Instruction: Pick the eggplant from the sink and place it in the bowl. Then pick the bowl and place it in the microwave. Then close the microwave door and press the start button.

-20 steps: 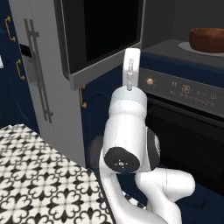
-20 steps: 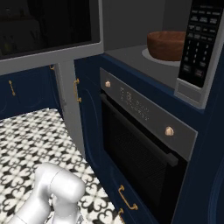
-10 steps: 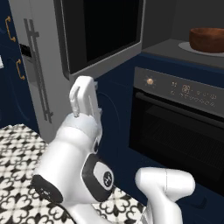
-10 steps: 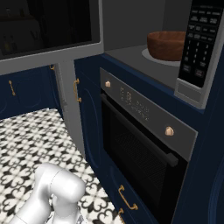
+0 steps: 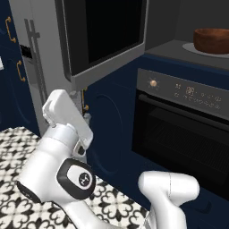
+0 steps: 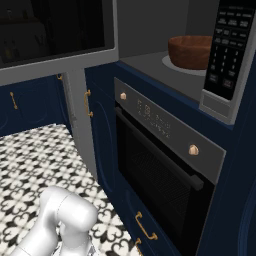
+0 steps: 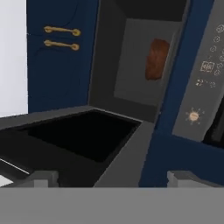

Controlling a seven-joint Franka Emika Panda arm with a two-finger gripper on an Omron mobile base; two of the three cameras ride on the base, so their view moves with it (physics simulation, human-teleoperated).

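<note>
Inside the microwave (image 6: 150, 30) sits the bowl (image 6: 190, 51)

Black oven (image 6: 165, 170) – navy cabinets (image 5: 105, 120), seemingly – patterned floor (image 6: 35, 155)

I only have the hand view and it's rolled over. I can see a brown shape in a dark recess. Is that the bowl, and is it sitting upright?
Observer: Yes. The bowl stands upright on a pale round plate inside the microwave.
Operator: Is the door clear of it?
Observer: The microwave door is wide open, swung out to the left of the cavity.
Operator: Where's the start button?
Observer: The keypad is a tall black panel to the right of the cavity. I can't tell which key is start.
Operator: Is the eggplant in the bowl?
Observer: I can't tell. The rim hides the inside from both base views.
</note>
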